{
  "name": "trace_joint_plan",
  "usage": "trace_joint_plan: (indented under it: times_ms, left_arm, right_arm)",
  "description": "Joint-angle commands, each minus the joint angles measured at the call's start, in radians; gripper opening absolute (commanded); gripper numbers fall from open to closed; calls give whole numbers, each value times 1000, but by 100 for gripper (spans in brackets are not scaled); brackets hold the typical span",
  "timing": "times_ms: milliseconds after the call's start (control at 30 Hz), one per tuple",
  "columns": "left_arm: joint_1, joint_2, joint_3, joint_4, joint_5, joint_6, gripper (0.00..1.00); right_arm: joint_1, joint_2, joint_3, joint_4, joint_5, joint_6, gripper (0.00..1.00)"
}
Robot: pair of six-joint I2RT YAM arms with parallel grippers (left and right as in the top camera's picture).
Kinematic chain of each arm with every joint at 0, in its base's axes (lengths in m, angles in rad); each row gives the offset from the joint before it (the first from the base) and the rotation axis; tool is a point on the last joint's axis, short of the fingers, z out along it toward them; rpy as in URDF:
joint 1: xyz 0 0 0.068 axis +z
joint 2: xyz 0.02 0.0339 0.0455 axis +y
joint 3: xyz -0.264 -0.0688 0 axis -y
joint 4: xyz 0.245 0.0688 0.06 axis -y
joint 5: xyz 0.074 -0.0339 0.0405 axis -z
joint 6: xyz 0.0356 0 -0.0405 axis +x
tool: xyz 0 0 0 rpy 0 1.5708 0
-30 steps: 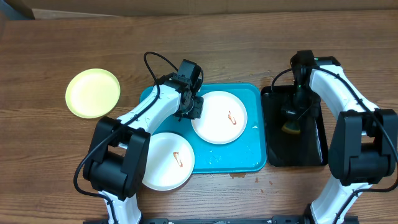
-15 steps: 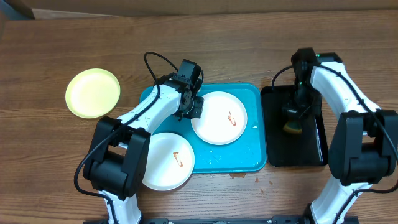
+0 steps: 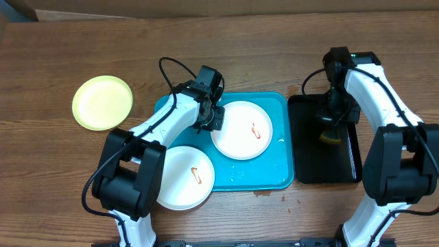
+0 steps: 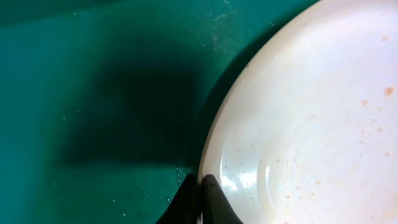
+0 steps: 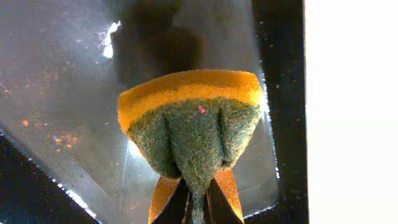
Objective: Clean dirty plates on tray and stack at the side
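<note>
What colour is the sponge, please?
Yellow-orange sponge with a green scouring face; right wrist view.

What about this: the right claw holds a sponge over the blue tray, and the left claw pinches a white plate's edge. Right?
Not quite. In the overhead view the right claw holds the sponge over the black tray, not the blue one. The left claw does pinch the white plate's edge.

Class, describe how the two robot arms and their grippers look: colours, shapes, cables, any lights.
Both the left arm and right arm have white links joined by bulky black joints. A thin black cable loops near each wrist. A small green light glows on the right arm. The left gripper and right gripper are black and taper to narrow tips.
</note>
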State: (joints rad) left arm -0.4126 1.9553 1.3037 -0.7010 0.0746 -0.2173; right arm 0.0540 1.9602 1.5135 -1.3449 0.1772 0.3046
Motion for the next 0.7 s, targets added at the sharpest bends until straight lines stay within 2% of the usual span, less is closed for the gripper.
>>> trace_joint_plan:
  times_ms: [0,233,333,433,500,667]
  left_arm:
    - [-6,19,-5,0,5,0,4]
    - [-6,19,-5,-1,5,0,4]
    - [-6,19,-5,-1,5,0,4]
    - [-6,19,-5,-1,5,0,4]
    - [-6,19,-5,-2,5,0,4]
    - [-6,19,-3,-2,5,0,4]
  right_arm:
    - [6,-43,26,-3,8,25,4]
    - [5,-43,29,0,-60,25,4]
    - [2,-43,60,-50,-95,6,4]
    - [3,-43,65,-60,3,-1,4]
    - [3,-43,65,-83,35,44,4]
    - [3,-43,65,-80,-69,29,4]
